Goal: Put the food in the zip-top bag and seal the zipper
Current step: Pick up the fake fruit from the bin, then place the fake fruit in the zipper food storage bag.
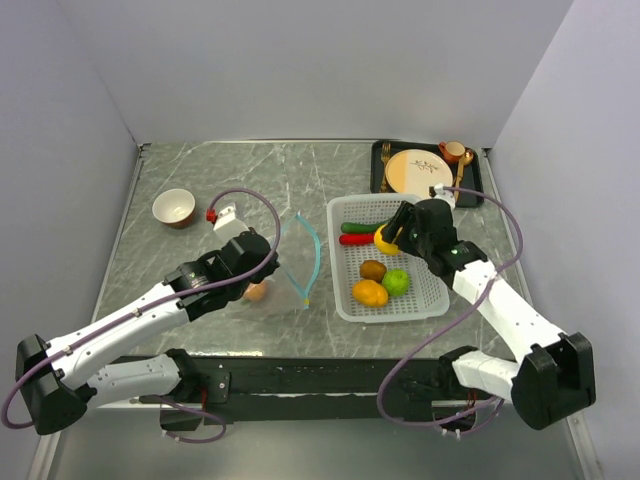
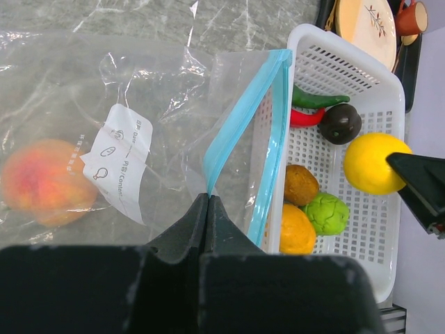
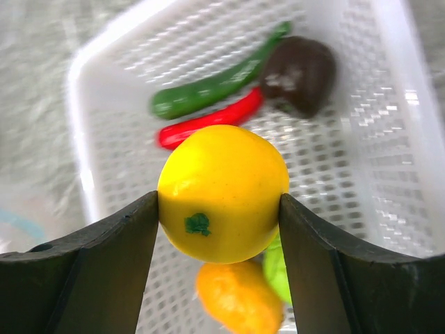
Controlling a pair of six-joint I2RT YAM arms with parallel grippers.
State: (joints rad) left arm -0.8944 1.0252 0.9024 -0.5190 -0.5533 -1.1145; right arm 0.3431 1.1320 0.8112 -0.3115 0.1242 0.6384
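The clear zip-top bag (image 1: 290, 262) (image 2: 139, 97) lies left of the white basket, its blue zipper (image 1: 317, 252) (image 2: 240, 122) standing apart as an open mouth. A peach-pink fruit (image 1: 256, 291) (image 2: 45, 181) lies inside it. My left gripper (image 1: 272, 262) (image 2: 207, 197) is shut on the near lip of the zipper. My right gripper (image 1: 388, 238) (image 3: 219, 209) is shut on a yellow fruit (image 1: 384, 244) (image 3: 222, 191) (image 2: 372, 162), held above the basket (image 1: 340, 295). In the basket lie a green pepper (image 1: 357, 227), a red pepper (image 1: 355, 240), and brown (image 1: 373, 270), orange (image 1: 370, 293) and lime-green (image 1: 397, 282) rounds.
A small bowl (image 1: 174, 207) stands at the back left. A black tray (image 1: 383, 180) at the back right carries a tan plate (image 1: 418, 172), a cup (image 1: 452, 151) and cutlery. A dark brown piece (image 2: 341, 123) lies next to the peppers.
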